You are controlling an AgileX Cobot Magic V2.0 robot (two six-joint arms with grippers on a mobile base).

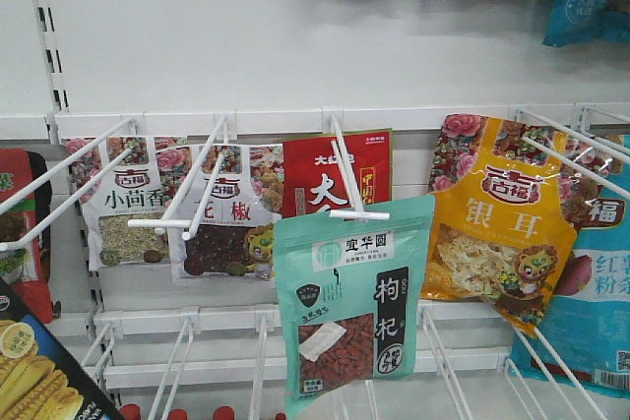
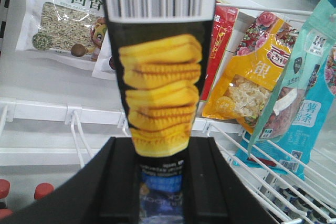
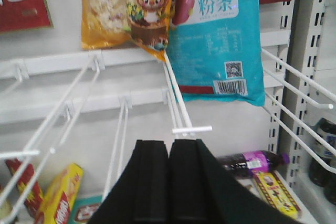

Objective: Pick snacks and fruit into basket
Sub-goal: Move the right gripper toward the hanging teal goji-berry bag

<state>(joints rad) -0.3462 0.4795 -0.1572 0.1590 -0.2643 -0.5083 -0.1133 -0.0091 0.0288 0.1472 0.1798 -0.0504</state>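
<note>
White across the backdrop: shelf wall [image 1: 246, 46] set with wire hooks. Hung on the middle hook [image 1: 359, 213], toward 6 o'clock in the front view: a mint-green pouch, with the red pouch [image 1: 325, 174] behind at 12 o'clock and the orange-yellow pouch [image 1: 497, 228] at 3 o'clock. Shows too at 3 o'clock in the left wrist view, tilted and nearly edge-on. Looks light, thin and limp: slick film over loose dried berries, likely to fold under a push or swing on the wire. Probably best pinched across the flat lower half or along a side seam, then drawn outward past the hook's crossbar tip. No sign of the fruit or the basket in any view.

Left gripper [image 2: 160, 148]: clamped on the snacks, a black packet [image 2: 160, 87] printed with yellow wafers, fingers [image 2: 118, 182] pressing either side of its lower end, packet rising upright toward 12 o'clock. Leaves no free grip on that side for the pouch.

Right gripper [image 3: 169, 148]: pressed together, nothing between, touching nothing, just below the tip of a bare hook [image 3: 191, 128] at 12 o'clock. Must spread before any grasp.
</note>
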